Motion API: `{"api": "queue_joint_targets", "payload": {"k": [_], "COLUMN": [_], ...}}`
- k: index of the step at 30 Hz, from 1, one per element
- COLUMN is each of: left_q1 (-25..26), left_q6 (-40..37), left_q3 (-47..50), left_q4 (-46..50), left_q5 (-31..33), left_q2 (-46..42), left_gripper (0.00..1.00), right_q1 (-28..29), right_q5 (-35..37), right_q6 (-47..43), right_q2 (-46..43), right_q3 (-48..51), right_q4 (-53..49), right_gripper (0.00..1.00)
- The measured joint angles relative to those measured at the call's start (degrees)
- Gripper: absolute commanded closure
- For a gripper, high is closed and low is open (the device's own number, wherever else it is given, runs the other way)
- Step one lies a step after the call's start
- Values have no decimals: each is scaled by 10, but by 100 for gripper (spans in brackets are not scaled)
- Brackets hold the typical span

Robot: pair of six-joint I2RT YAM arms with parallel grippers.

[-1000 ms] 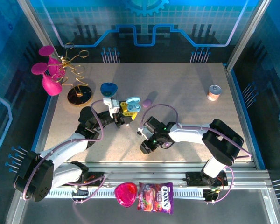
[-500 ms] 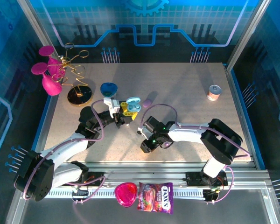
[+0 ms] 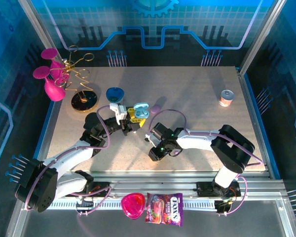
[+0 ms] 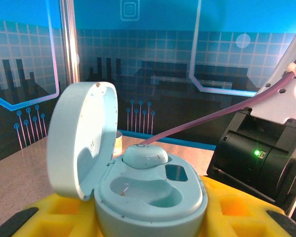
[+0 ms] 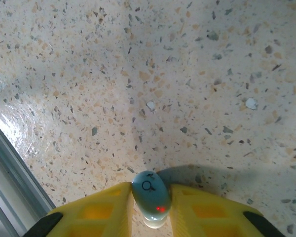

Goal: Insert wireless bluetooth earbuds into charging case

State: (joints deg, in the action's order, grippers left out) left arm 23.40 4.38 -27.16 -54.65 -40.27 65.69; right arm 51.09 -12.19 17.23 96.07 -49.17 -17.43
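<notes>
Two arms reach over the speckled worktop (image 3: 197, 84) in the top view. The left fingers (image 3: 132, 116) are clenched on a pale blue charging case (image 3: 140, 109) with its lid up, near the middle of the worktop. The right arm (image 3: 197, 140) bends its wrist down toward the surface just to the near right of it. A lilac case (image 3: 156, 108) lies just beside the held case, a dark blue case (image 3: 115, 94) sits farther left, and a small can (image 3: 227, 97) stands well apart on the right. A pink vase (image 3: 52, 89) and a gold wire stand (image 3: 84, 98) occupy the far left corner.

From the left wrist, the charging case sits between the yellow left fingers, its lid (image 4: 81, 138) tilted open to the left. One earbud (image 4: 145, 155) rests in the far socket, and the nearer socket (image 4: 148, 192) shows its hollow. The right arm's black housing, with a green light, fills the right edge.

From the right wrist, the right fingers (image 5: 101, 210) grasp a second earbud (image 5: 150, 197), pale blue with a small red light, pinched from both sides low over the worktop. Whether it touches the surface I cannot tell.
</notes>
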Motion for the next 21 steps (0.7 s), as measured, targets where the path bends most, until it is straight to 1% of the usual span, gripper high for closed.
{"api": "queue_joint_targets", "payload": {"k": [9,17,21], "left_q1": [0,0,2], "left_q6": [0,-3,-20], "left_q3": [0,0,2], "left_q4": [-1,-13,-21], "left_q5": [0,13,45], "left_q2": [0,14,30], "left_gripper": [63,63,63], "right_q1": [0,-2,-4], "right_q5": [16,91,138], "right_q6": [8,27,35], "right_q2": [-18,-105,-173], "right_q3": [3,28,30], "right_q4": [2,4,0], "right_gripper": [80,80,80]}}
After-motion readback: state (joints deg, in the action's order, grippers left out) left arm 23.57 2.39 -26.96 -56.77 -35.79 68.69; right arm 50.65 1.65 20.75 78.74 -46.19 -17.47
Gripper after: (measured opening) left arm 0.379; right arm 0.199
